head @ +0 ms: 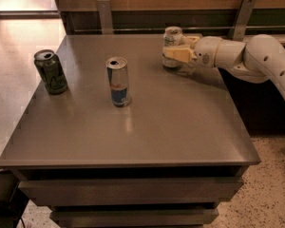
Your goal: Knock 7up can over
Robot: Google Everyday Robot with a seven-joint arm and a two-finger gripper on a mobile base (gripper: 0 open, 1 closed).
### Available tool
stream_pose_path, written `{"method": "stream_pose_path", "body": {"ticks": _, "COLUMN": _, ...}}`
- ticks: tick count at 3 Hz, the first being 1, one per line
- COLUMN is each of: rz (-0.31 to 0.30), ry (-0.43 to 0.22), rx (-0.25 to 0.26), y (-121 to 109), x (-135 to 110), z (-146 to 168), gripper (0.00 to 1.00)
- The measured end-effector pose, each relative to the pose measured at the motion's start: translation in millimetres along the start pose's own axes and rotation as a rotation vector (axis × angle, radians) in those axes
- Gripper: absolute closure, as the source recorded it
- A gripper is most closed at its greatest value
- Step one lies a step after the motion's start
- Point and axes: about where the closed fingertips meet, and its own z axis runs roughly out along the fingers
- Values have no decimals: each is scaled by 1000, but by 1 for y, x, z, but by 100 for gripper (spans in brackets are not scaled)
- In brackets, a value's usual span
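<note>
The room looks dim and warm. Strong light hits the floor at the top left and turns it pale. The bench shines a little below the blue can. My tool is at the 7up can, far back, and my arm throws a dark shadow there.
</note>
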Motion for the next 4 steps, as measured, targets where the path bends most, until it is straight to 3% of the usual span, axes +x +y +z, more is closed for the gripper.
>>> {"method": "stream_pose_path", "body": {"ticks": 2, "rz": -30, "ry": 148, "rx": 54, "y": -3, "x": -16, "z": -27, "gripper": 100}}
{"method": "stream_pose_path", "body": {"ticks": 4, "rz": -63, "ry": 360, "rx": 93, "y": -1, "x": -17, "z": -45, "gripper": 100}}
